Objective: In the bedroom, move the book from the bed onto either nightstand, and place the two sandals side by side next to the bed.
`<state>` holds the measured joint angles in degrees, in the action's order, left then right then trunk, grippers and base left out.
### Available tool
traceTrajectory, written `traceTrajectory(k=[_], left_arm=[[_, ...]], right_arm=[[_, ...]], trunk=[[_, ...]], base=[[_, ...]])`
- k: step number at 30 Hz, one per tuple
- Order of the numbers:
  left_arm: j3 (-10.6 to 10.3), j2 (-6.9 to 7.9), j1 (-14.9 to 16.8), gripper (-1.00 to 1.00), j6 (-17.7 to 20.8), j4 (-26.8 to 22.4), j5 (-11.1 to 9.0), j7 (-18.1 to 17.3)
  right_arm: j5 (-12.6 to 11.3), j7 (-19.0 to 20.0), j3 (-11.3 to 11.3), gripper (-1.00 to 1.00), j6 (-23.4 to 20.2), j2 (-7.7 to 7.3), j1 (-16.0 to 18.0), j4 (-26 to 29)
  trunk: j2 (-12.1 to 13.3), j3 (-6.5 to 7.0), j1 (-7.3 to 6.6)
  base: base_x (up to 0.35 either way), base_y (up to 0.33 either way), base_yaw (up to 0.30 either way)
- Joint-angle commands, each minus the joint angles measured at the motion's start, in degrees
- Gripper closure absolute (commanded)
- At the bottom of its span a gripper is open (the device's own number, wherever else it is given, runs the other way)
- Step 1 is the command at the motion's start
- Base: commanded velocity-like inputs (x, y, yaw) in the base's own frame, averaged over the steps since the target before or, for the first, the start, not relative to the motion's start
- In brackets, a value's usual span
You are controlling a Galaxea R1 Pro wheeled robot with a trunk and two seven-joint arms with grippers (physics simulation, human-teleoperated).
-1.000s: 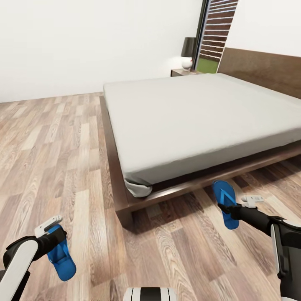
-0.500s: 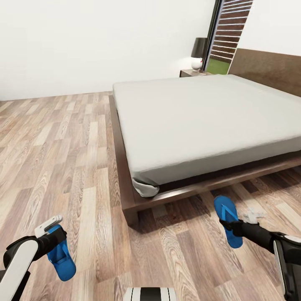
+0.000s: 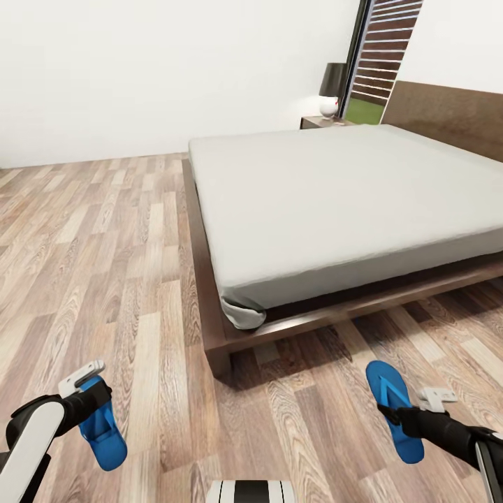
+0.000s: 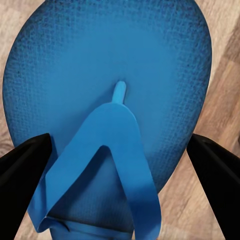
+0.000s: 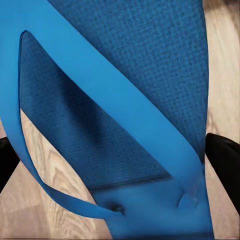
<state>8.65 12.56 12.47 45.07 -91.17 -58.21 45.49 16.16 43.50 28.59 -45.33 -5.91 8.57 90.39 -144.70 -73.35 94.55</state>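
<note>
As the robot faces the foot corner of the bed (image 3: 335, 202), the floor (image 3: 105, 230) stretches bare along the bed's near side and foot. The mattress top shows no book. Beyond the far head corner, beside the headboard (image 3: 447, 112), stands a nightstand (image 3: 323, 121) bearing a lamp (image 3: 334, 89).

Each arm carries one sandal above the floor. The left gripper (image 3: 91, 399) has its jaws closed on the left sandal (image 3: 101, 426), near the lower left of the head view and well apart from the bed. The right gripper (image 3: 405, 418) has its jaws closed on the right sandal (image 3: 394, 409), which lies near the bed's foot rail, so the right arm is judged the nearer for placing. Both sandals run with their long axes roughly toward the bed, and they are well apart from each other; setting them side by side calls for bringing them together.

The left wrist view shows the toe post and strap of the left sandal (image 4: 107, 105) between the dark jaws. The right wrist view shows the strap of the right sandal (image 5: 125, 100) lifted off the sole, with floor seen under it.
</note>
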Motion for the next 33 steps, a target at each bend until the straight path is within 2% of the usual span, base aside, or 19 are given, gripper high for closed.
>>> traceTrajectory(k=[1,9,24,33], left_arm=[[-0.01,0.0,0.03,1.0,0.1,-0.06,-0.59,0.57],[-0.04,0.01,0.02,1.0,0.1,-0.06,-0.58,0.57],[-0.04,0.01,0.01,1.0,0.1,-0.06,-0.58,0.56],[-0.06,0.0,0.01,1.0,0.1,-0.06,-0.58,0.56]], right_arm=[[0.36,0.53,0.16,1.0,-0.76,-0.02,-0.12,0.09],[0.29,0.49,0.36,1.0,-1.57,-0.06,-0.36,0.15],[0.28,0.46,0.05,1.0,-1.58,0.33,-0.5,1.24],[0.28,0.52,-0.01,1.0,-1.45,0.49,-0.57,1.88]], trunk=[[-0.02,-0.04,-0.01],[-0.02,-0.04,-0.01],[-0.02,-0.04,-0.01],[-0.02,-0.04,-0.01]], base=[[0.0,0.0,0.0],[0.0,-0.084,0.0],[0.026,-0.26,0.002],[0.029,-0.097,0.214]])
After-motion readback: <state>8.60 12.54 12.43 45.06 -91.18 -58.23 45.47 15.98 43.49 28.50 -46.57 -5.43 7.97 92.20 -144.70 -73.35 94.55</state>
